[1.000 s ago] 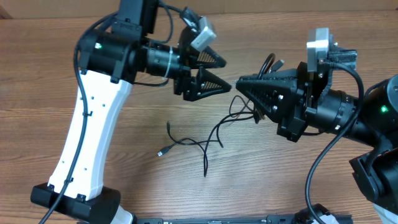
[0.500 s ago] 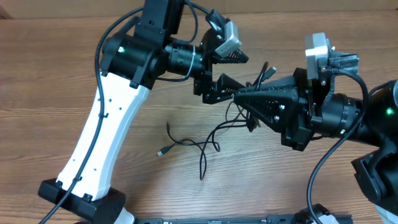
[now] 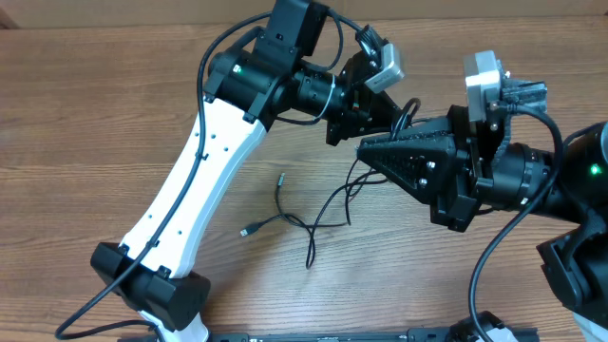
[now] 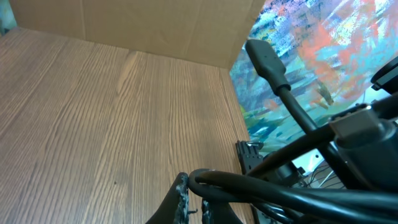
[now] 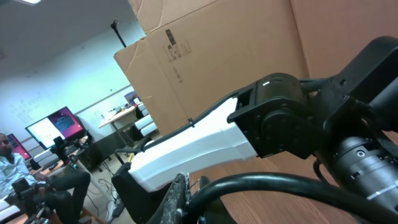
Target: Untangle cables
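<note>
The cables (image 3: 318,220) are thin black cords. Their loose ends trail on the wood, with one small plug (image 3: 245,232) at the left and another end (image 3: 280,176) further back. From there they rise to a bunch held in the air between the arms. My right gripper (image 3: 364,146) is shut on that bunch, and a black loop (image 5: 280,183) arcs out of its jaws (image 5: 191,188). My left gripper (image 3: 391,116) reaches in from the left just behind it, shut on a black loop (image 4: 249,186) at its fingertips (image 4: 194,188). A cable plug (image 4: 266,55) sticks up beyond.
The left arm's white link (image 3: 195,185) slants across the left half of the table. A cardboard wall (image 4: 155,25) stands along the table's far edge, with a colourful sheet (image 4: 323,50) beside it. The right arm's body (image 3: 532,180) fills the right side.
The left arm swung right to the right gripper, and its jaws, open before, closed on the cable bunch. The loose ends on the table shifted slightly right. The right gripper barely moved.
</note>
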Robot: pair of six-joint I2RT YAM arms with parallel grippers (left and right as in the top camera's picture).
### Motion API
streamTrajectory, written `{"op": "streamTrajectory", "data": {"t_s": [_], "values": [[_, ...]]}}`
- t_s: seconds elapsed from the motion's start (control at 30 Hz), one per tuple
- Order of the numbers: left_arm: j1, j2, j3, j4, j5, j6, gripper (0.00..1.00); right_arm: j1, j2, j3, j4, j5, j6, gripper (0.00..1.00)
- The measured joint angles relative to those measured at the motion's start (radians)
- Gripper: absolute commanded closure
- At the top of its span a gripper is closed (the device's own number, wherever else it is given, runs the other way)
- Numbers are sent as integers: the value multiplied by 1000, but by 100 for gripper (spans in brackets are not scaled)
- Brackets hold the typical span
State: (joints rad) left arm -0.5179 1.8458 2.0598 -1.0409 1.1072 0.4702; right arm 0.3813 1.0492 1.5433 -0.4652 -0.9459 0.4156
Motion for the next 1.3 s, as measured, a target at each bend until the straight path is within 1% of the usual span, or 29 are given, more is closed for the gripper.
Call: {"op": "streamTrajectory", "data": {"t_s": [0.1, 0.23, 0.33, 0.43, 0.57, 0.7, 0.8, 0.9, 1.0, 1.07, 1.23, 1.3], "values": [[0, 3, 0, 2, 0, -20, 96, 0, 0, 0, -1, 0, 0, 96], [27, 3, 0, -26, -4, -103, 96, -8, 0, 0, -23, -1, 2, 96], [107, -4, 0, -108, -13, -149, 96, -47, 0, 2, -52, -8, 3, 96], [232, -34, 0, -213, -45, -174, 96, -97, 0, 3, -75, -8, 2, 96], [394, -120, 0, -314, -97, -180, 96, -143, 0, 3, -77, -8, 2, 96], [489, -219, 0, -368, -129, -180, 96, -174, 0, 4, -85, -8, -11, 96], [546, -278, 0, -410, -153, -180, 96, -203, 0, 11, -161, 43, -45, 96], [607, -321, 0, -465, -187, -180, 96, -249, 8, 15, -273, 171, -69, 96], [681, -355, 0, -519, -225, -182, 96, -332, 42, 15, -345, 272, -82, 96], [754, -382, 0, -552, -252, -183, 96, -420, 82, 15, -370, 310, -86, 96], [944, -447, 0, -608, -291, -183, 96, -707, 179, 15, -389, 297, -94, 96], [999, -470, 0, -617, -293, -183, 96, -816, 213, 15, -395, 266, -95, 96]]}}
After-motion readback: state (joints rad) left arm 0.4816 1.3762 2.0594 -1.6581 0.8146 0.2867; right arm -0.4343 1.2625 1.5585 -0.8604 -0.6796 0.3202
